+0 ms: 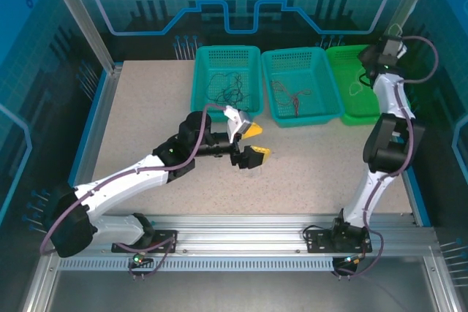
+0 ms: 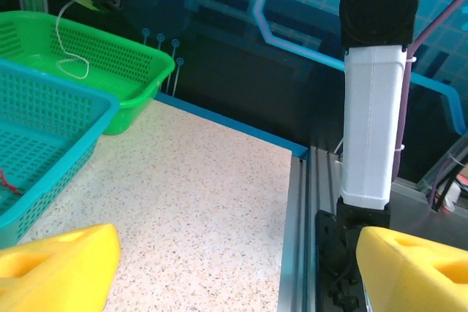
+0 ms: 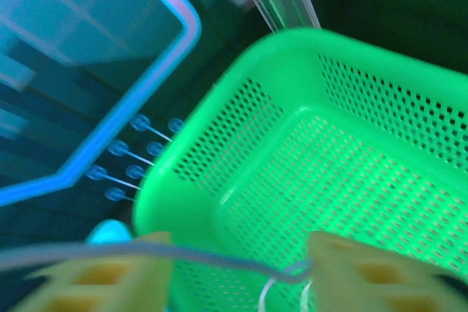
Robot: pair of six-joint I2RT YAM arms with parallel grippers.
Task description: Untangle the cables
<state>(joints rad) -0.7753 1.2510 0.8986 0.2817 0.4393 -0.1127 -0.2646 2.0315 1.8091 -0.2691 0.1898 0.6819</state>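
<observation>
The right fingers (image 3: pixel 110 279) are apart above the green basket (image 3: pixel 380 107) at the far right corner of the tabletop (image 2: pixel 205 180), yet the white cable (image 2: pixel 58 52) hangs from them. It may snag on a finger and be dragged out. The left fingers (image 2: pixel 58 268) are apart and empty.

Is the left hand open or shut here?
Open. The left hand has its yellow fingers far apart, with bare table showing between them and nothing gripped.
</observation>
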